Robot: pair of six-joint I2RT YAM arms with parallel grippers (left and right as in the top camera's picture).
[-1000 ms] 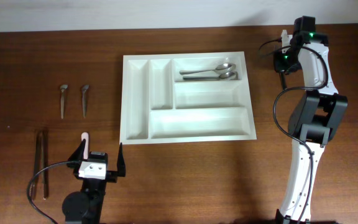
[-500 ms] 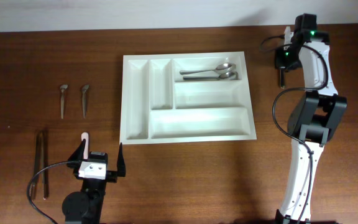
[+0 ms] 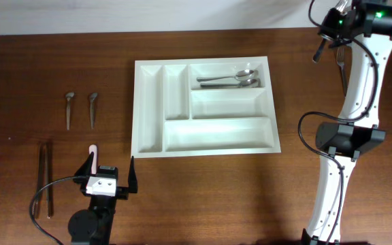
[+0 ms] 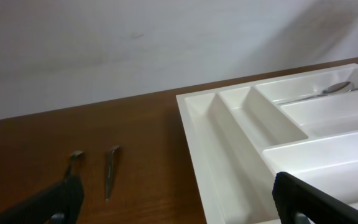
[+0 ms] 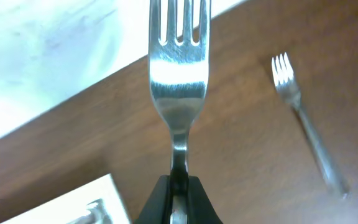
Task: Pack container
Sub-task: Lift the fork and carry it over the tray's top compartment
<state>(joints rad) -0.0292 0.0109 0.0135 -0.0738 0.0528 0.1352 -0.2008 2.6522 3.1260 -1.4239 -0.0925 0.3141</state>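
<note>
The container, a white compartment tray (image 3: 226, 105), lies mid-table with two spoons (image 3: 231, 79) in its top right compartment. My right gripper (image 3: 324, 35) is raised past the tray's far right corner, shut on the handle of a steel fork (image 5: 179, 68) whose tines point away from the wrist camera. A second fork (image 5: 306, 134) lies on the wood beneath, also seen from above as the lying fork (image 3: 342, 67). My left gripper (image 3: 111, 165) stands open and empty near the front edge, left of the tray (image 4: 229, 143). Its dark fingers (image 4: 61, 199) frame the left wrist view.
Two small teaspoons (image 3: 80, 109) lie side by side on the left of the table, seen low as short spoons (image 4: 109, 171). Two long dark utensils (image 3: 44, 180) lie near the front left. A pale wall (image 4: 166, 43) runs behind the table's far edge.
My right arm has swung up and toward the back right corner, carrying the fork off the table. The left arm has not moved.
</note>
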